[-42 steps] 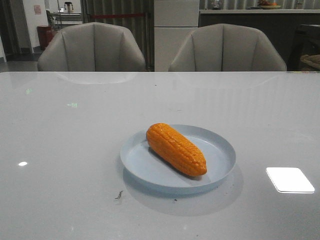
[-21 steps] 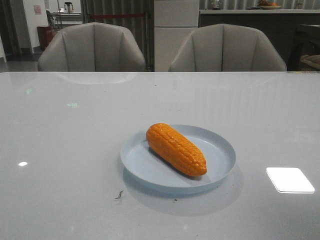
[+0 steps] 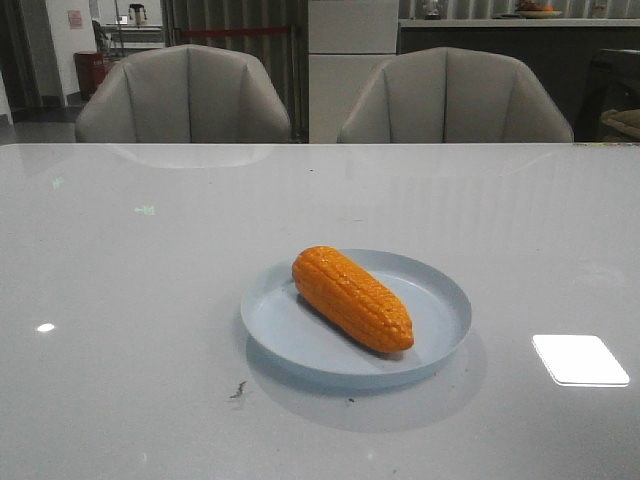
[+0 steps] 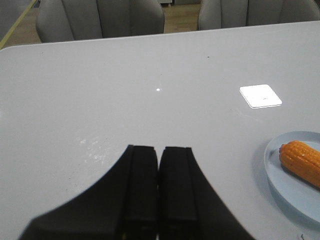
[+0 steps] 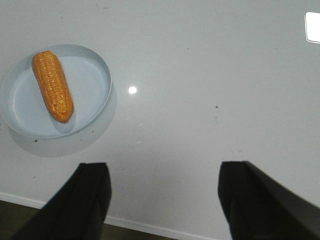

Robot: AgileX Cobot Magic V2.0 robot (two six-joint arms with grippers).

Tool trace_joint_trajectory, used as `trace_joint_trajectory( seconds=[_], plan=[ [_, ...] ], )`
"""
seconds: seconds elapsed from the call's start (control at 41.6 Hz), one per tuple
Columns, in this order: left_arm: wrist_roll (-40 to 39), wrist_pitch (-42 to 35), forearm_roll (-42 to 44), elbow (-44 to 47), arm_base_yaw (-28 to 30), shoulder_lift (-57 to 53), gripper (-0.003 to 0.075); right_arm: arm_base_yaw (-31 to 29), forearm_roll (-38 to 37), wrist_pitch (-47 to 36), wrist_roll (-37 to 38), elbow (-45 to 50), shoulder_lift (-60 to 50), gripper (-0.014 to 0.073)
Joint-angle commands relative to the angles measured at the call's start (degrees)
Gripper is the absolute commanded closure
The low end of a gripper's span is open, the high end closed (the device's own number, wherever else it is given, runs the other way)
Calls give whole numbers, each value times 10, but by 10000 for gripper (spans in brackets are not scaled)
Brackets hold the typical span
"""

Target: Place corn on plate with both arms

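Nothing has moved since 1 second ago: on the table (image 3: 150, 300), the corn (image 3: 352, 298) lies diagonally in the plate (image 3: 440, 290), lower centre of the front view. Only the wrist views show the arms: left gripper (image 4: 159, 187) closed and empty, right gripper (image 5: 162, 200) wide open. No readable writing.

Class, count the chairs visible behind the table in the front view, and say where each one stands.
2. One chair stands behind the table's far edge on the left, the other chair on the right.
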Motion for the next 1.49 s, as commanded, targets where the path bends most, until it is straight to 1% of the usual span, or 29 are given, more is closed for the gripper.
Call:
trace_joint_trajectory(
  seconds=[0.0, 0.241, 0.361, 0.505, 0.601, 0.673, 0.842, 0.914, 0.962, 1.154, 1.203, 1.467],
  plan=[
    [-4, -46, -1, -18, 0, 0, 627, -4, 4, -40, -3, -14, 1, 33],
    [-4, -51, 7, -2, 3, -4, 627, -4, 4, -40, -3, -14, 1, 33],
    [-4, -52, 1, 21, 29, -34, 627, -4, 4, -40, -3, -14, 1, 33],
    [-4, -53, -8, 49, 68, -92, 627, -4, 4, -40, -3, -14, 1, 33],
    [-4, -65, -4, 76, 82, -134, 627, -4, 4, -40, -3, -14, 1, 33],
    [-4, -91, 0, 105, 91, -166, 627, -4, 4, -40, -3, -14, 1, 33],
    [-4, -213, -6, 213, 101, -241, 627, -4, 4, -40, -3, -14, 1, 33],
    [-4, -247, -6, 252, 101, -269, 627, -4, 4, -40, -3, -14, 1, 33],
    [-4, -256, -6, 275, 102, -287, 627, -4, 4, -40, -3, -14, 1, 33],
    [-4, -254, -6, 342, 102, -335, 627, -4, 4, -40, -3, -14, 1, 33],
    [-4, -223, -6, 341, 102, -340, 627, -4, 4, -40, -3, -14, 1, 33],
    [-4, -221, -6, 341, 102, -342, 627, -4, 4, -40, -3, -14, 1, 33]
  ],
)
